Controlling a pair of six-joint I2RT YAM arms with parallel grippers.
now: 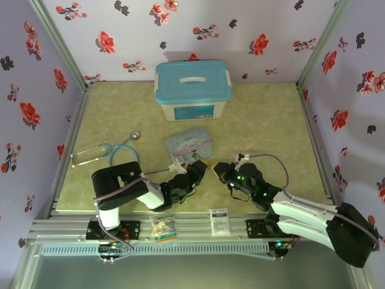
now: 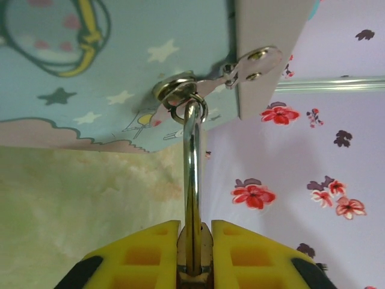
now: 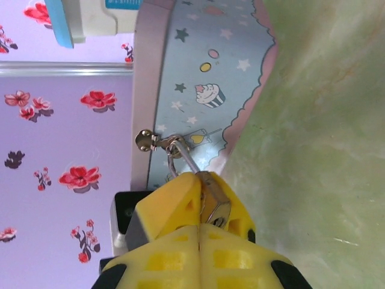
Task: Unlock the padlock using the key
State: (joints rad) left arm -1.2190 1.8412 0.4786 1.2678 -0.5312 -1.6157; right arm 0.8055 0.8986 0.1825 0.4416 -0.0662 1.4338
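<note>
The padlock [image 3: 215,198] hangs by its silvery shackle [image 2: 192,174] from the hasp ring [image 2: 180,90] of the cartoon tin [image 1: 189,146]. My left gripper [image 2: 194,241] is shut on the brass body, one yellow finger [image 3: 168,201] on each side. The keyhole end [image 3: 218,221] faces my right gripper [image 3: 198,232], which is shut right against it. A thin metal sliver, the key [image 3: 202,208], sticks out of the seam between the right fingers, beside the lock body and left of the keyhole. From above, both grippers [image 1: 201,170] [image 1: 219,171] meet just in front of the tin.
A white box with a blue lid [image 1: 192,90] stands at the back. A stethoscope [image 1: 111,150] lies at the left. Two small packets [image 1: 163,227] [image 1: 219,220] sit at the front rail. Floral walls close in the sides.
</note>
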